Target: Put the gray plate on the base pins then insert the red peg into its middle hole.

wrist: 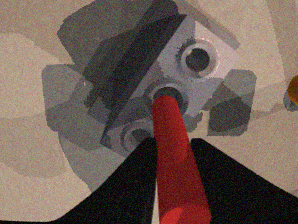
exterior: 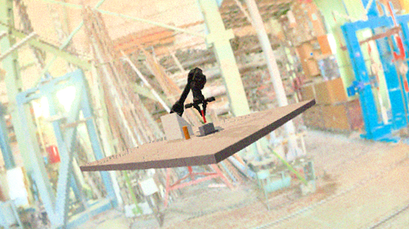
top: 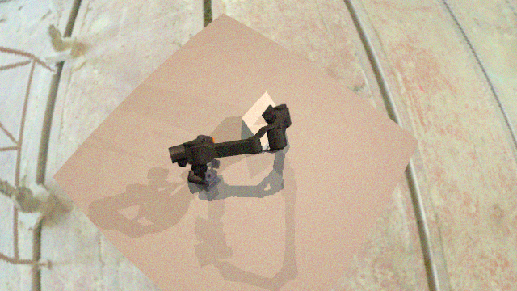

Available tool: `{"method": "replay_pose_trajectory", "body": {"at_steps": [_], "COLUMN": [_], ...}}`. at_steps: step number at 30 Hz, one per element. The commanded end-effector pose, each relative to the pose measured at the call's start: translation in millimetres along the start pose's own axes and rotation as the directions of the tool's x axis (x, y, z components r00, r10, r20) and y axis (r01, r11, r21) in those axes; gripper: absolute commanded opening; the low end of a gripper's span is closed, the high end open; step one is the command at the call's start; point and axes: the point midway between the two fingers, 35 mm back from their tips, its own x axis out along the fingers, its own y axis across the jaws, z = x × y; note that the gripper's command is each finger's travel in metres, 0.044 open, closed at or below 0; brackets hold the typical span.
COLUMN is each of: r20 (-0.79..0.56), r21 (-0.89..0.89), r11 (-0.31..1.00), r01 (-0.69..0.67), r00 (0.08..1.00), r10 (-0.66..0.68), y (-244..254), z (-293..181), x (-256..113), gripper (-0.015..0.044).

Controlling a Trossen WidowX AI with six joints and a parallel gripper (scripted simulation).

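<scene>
The gray plate (wrist: 192, 82) (exterior: 207, 127) shows as the top of a gray block on the table, with three ringed holes in a row. It looks level in the exterior view; the base and its pins cannot be told apart from it. My gripper (wrist: 172, 148) (exterior: 203, 113) is above the plate, shut on the red peg (wrist: 172, 125) (exterior: 203, 118). The peg points down, its lower end overlapping the middle hole in the wrist view. That end is fully visible and appears just above the hole. In the top view the arm hides the peg.
An orange cylinder (exterior: 186, 132) (wrist: 294, 91) (top: 212, 139) stands near the plate. A tall pale block (exterior: 172, 127) (top: 255, 113) stands beyond it, partly under the arm in the top view. The table (exterior: 161, 155) (top: 343, 162) has a thick dark edge.
</scene>
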Motion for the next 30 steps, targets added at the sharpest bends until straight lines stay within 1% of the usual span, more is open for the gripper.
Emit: {"method": "replay_pose_trajectory", "body": {"at_steps": [1,7,30], "r20": [-0.003,-0.003,0.0], "r21": [0.007,0.006,-0.004], "r11": [1.0,1.0,1.0], "r01": [0.0,0.0,0.004], "r00": [1.0,1.0,1.0], "r10": [0.0,0.0,-0.004], "y": [-0.9,-1.1,-1.7], "z": [0.0,-0.3,-0.9], "x": [6.2,15.1,14.9], "gripper": [0.0,0.0,0.0]}}
